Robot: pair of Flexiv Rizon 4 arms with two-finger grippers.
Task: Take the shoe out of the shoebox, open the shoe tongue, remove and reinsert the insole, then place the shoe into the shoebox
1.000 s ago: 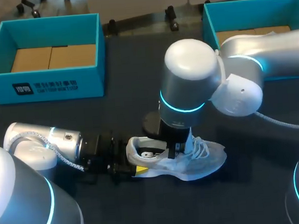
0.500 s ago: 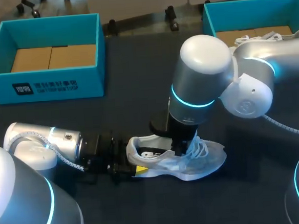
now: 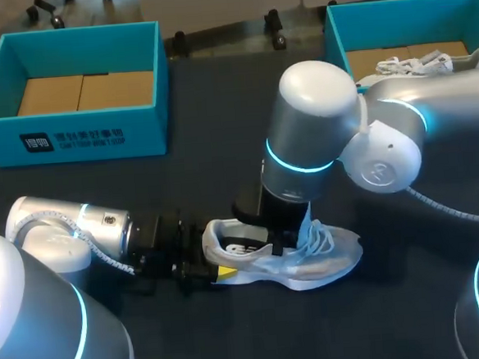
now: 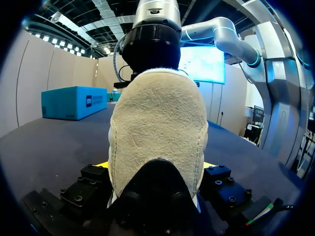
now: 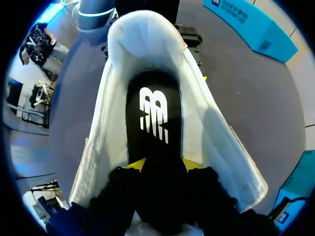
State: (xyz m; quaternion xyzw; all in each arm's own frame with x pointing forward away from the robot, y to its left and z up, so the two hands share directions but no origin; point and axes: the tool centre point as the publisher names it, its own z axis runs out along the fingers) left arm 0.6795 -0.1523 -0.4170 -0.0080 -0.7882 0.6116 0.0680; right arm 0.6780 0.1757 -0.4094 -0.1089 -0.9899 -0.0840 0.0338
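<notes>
- Dark tabletop (image 3: 211, 132) fills the head view, with an open teal shoebox (image 3: 71, 125) at the far left; its cardboard floor shows inside.
- Nearer the front edge, the left arm (image 3: 70, 228) lies low along the table and points toward the middle.
- At its end, the left gripper (image 3: 221, 273) pinches the heel of the white shoe (image 3: 331, 259). In the left wrist view the pale suede heel stands upright between the two yellow tips, one pressed against each side.
- Out of either box, the shoe sits on the table near the front middle, sole down, with its heel toward the left arm. Its toe points right and its white laces lie loose over the upper.
- Entering from the right, the right arm (image 3: 318, 133) bends down over the shoe, and the right gripper (image 3: 283, 240) is sunk into the shoe's opening.
- Seen from the right wrist, the shoe's collar is spread wide around a black insole (image 5: 156, 118) bearing a white logo. The yellow fingertips (image 5: 136, 164) close on the insole's near end from either side.
- At the far right stands a second teal shoebox (image 3: 334, 41), holding another white shoe (image 3: 416, 63) on its cardboard floor.
</notes>
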